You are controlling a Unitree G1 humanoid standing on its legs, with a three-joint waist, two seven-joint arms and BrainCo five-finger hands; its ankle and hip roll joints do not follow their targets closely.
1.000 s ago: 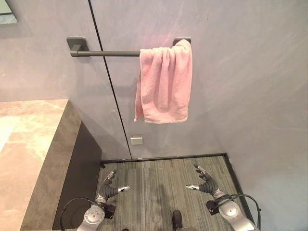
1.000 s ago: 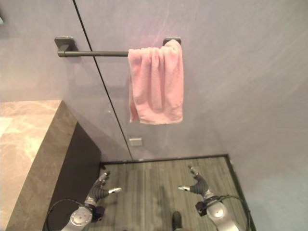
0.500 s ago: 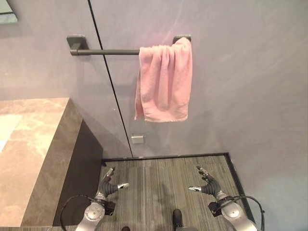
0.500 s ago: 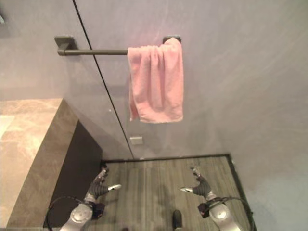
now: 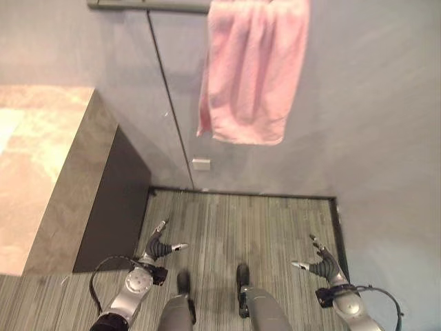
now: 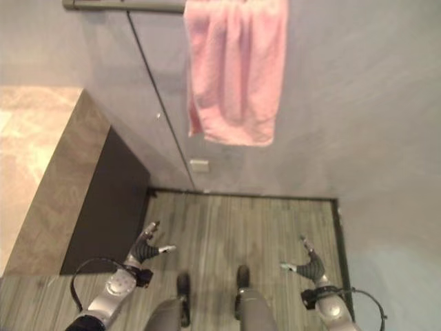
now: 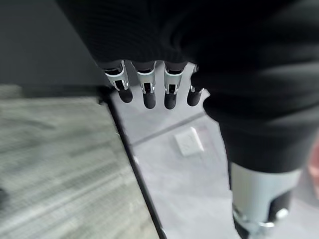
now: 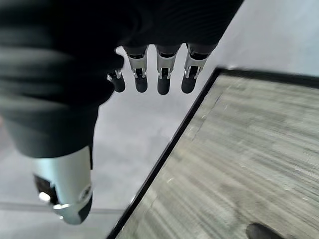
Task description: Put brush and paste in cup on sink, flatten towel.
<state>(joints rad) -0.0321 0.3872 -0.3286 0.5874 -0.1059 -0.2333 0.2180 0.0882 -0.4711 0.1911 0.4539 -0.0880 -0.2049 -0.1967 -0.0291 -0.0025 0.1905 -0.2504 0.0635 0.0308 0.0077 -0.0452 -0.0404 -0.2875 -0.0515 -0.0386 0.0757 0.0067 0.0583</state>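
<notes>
Hanging low over the floor (image 5: 234, 221), my left robot hand (image 5: 160, 247) is empty, fingers relaxed and loosely spread, thumb out to the side. My right robot hand (image 5: 318, 262) sits the same way, open and holding nothing, near the dark strip at the foot of the wall. Up on the wall, the pink towel (image 5: 251, 69) hangs bunched over the right end of the towel bar (image 5: 148, 5), well apart from both hands. Left of the towel stands the stone-topped table (image 5: 41, 158), and below the towel sits a small wall plate (image 5: 201, 164).
</notes>
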